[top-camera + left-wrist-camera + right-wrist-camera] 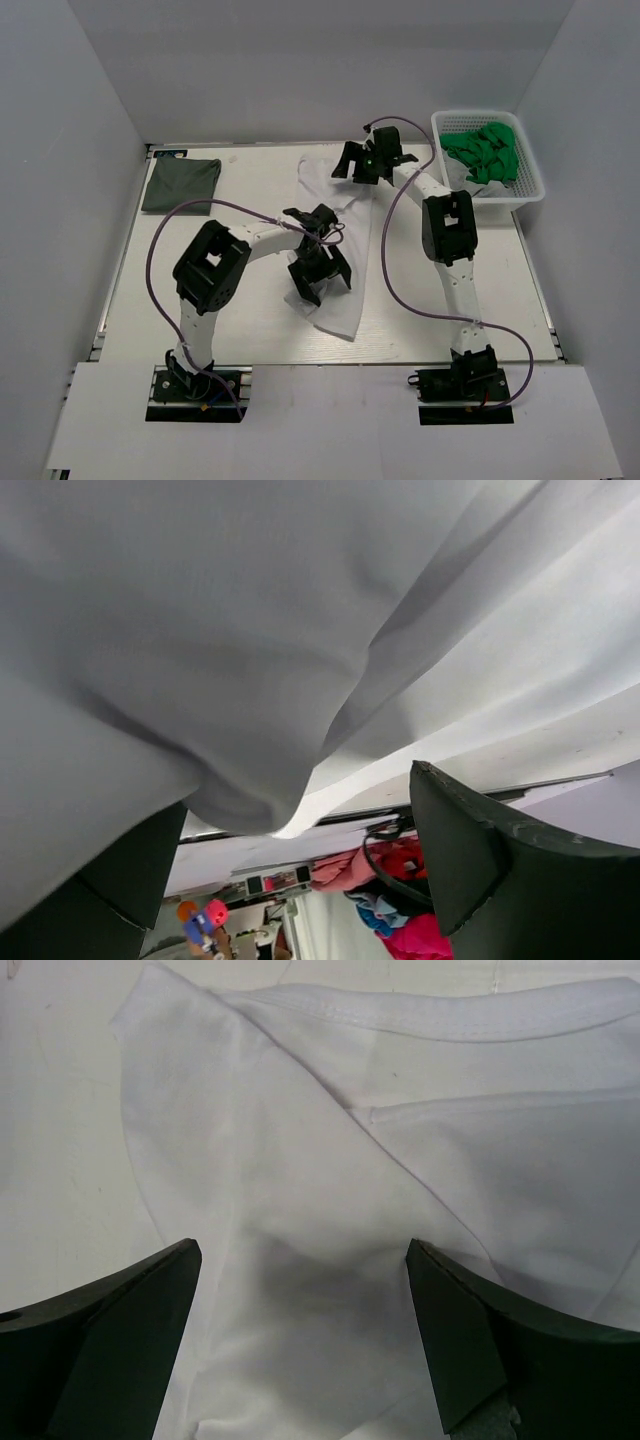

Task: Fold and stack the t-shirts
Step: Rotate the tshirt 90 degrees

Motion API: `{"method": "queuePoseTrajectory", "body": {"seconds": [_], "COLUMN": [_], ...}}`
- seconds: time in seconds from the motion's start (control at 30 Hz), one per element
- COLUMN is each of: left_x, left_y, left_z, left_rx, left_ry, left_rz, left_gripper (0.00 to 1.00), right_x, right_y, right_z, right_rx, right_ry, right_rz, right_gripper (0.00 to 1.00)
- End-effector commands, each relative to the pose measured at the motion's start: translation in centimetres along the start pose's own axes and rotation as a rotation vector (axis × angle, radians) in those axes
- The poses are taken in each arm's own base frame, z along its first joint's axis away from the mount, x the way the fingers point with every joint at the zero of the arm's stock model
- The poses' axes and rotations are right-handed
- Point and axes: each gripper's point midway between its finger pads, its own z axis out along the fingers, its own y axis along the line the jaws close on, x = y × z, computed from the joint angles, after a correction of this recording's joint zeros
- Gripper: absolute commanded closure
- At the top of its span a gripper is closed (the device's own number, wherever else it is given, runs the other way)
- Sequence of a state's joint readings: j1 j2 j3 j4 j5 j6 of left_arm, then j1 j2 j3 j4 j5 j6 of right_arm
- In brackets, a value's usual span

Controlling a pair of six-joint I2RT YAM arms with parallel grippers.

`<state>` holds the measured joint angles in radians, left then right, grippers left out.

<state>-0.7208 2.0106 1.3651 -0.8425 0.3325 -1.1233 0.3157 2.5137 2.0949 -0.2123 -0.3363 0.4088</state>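
Shirt in play: plain white soft cloth t-shirt (340,310) lying crumpled mid-desk, its long axis running roughly from 12 to 6 o'clock.
Collar end: at 12 o'clock. The right wrist view shows the stitched neckband (420,1010) just ahead of the right jaws.
Right jaws: wide apart, empty, hovering over the shoulder fold. The cloth lies straight below them.
Left jaws: wide apart, gripping nothing, low over the 6 o'clock half. White cloth (250,630) sags close between them, unpinched.
Nearer arm: right for the collar end, left for the hem end.
Finished shirt: folded dark grey-green cloth t-shirt (180,183) at 10 o'clock on the pale desk (240,330), well apart from the white one.
Judgement: any fold likely turns across the 12–6 line, each arm taking its own end.
Bystander: white plastic basket (480,113) at 1 o'clock.
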Motion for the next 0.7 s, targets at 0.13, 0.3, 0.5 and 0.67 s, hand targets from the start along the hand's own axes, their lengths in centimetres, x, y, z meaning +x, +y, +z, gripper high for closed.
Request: {"method": "queuePoseTrajectory", "body": {"seconds": [0.13,0.3,0.5,0.67], "left_x": [2.3,1.1,1.7,1.7], "left_y": [-3.1,-5.1,-5.5,-1.9], "left_z": [0.3,-3.9,-10.4,-13.1], "left_rx": [0.019,0.029,0.080,0.025], "left_ry": [0.013,-0.146,-0.375,-0.467], "left_rz": [0.013,0.148,0.289,0.335], "left_gripper": [0.00,0.00,0.00,0.00], "right_x": [1.4,0.4,-4.5,-2.9], "right_y": [-3.1,-1.1,3.1,4.1], "right_z": [1.9,-0.5,-6.0,-10.1], "right_rx": [0.103,0.069,-0.008,0.038], "right_ry": [0.017,0.017,-0.063,-0.067], "right_rz": [0.022,-0.027,-0.103,-0.128], "right_gripper": [0.10,0.10,0.10,0.10]}}
